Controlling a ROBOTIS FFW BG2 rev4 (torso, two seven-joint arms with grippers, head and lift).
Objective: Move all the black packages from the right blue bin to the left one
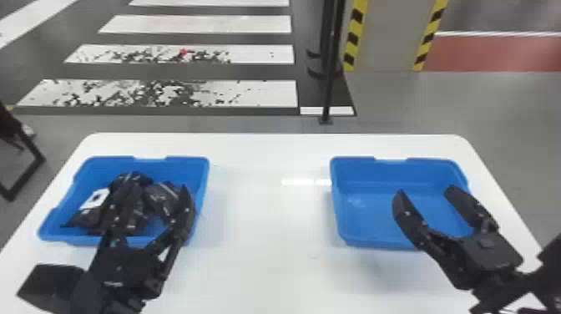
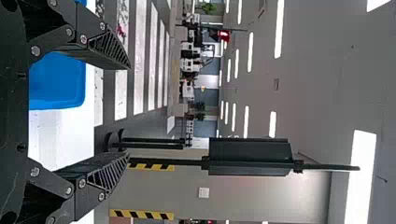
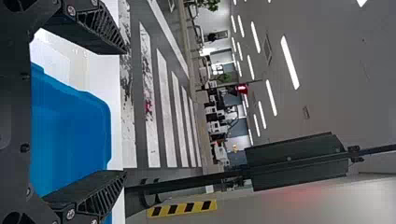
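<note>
Black packages [image 1: 160, 199] in the left bin [image 1: 193, 168] might snag if the wide left hand [image 2: 129, 111] dips; the right hand [image 1: 425, 190] is wide too.

Head view: bright, even light; white glare streak on the tabletop [image 1: 267, 234], mid-frame; soft shadow below the right blue bin [image 1: 367, 243]. Wrist views: glowing ceiling strips [image 2: 250, 51]; one broad, white-hot light panel [image 2: 360, 177], left wrist view, lower right.
</note>
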